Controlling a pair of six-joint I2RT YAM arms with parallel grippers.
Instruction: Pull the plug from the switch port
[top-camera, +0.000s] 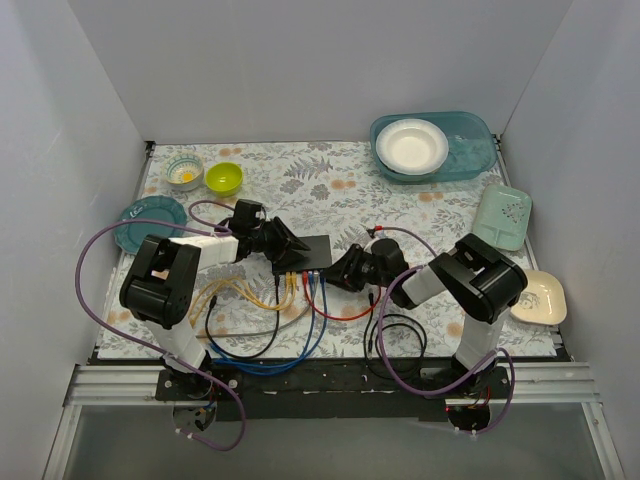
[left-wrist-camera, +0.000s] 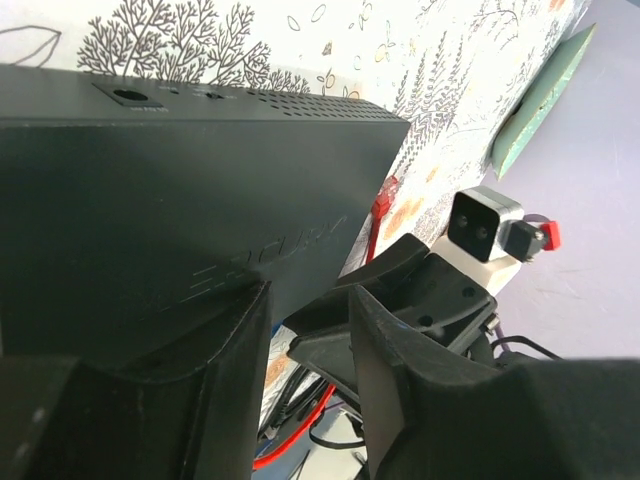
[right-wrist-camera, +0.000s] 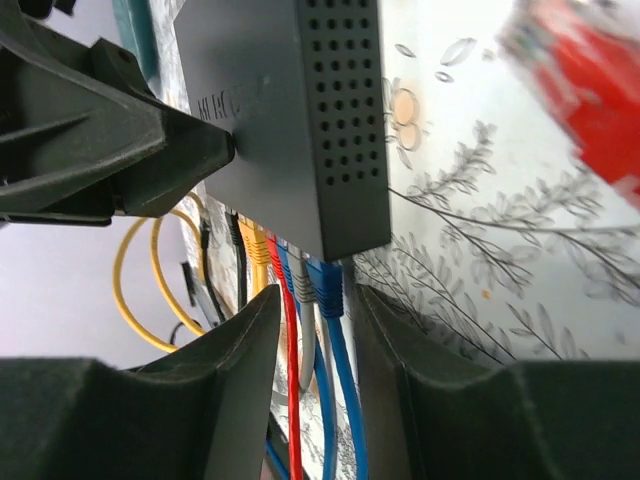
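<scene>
The black switch (top-camera: 316, 247) lies flat on the floral mat, its ports facing the near edge. It fills the left wrist view (left-wrist-camera: 150, 200) and shows in the right wrist view (right-wrist-camera: 300, 110). Yellow, red, grey and blue plugs (right-wrist-camera: 328, 290) sit in its ports. My left gripper (top-camera: 289, 250) is part shut, pinching the switch's edge between its fingers. My right gripper (right-wrist-camera: 318, 300) is open, its fingers (right-wrist-camera: 240, 380) straddling the red, grey and blue cables just below the ports. A loose red plug (left-wrist-camera: 381, 203) lies on the mat beside the switch.
Cables (top-camera: 250, 335) loop along the near edge. A teal tray (top-camera: 470, 150) with a white bowl stands at the back right. A green bowl (top-camera: 223, 177) and a patterned bowl (top-camera: 184, 170) stand at the back left. Plates lie at the left (top-camera: 152, 222) and right (top-camera: 502, 215).
</scene>
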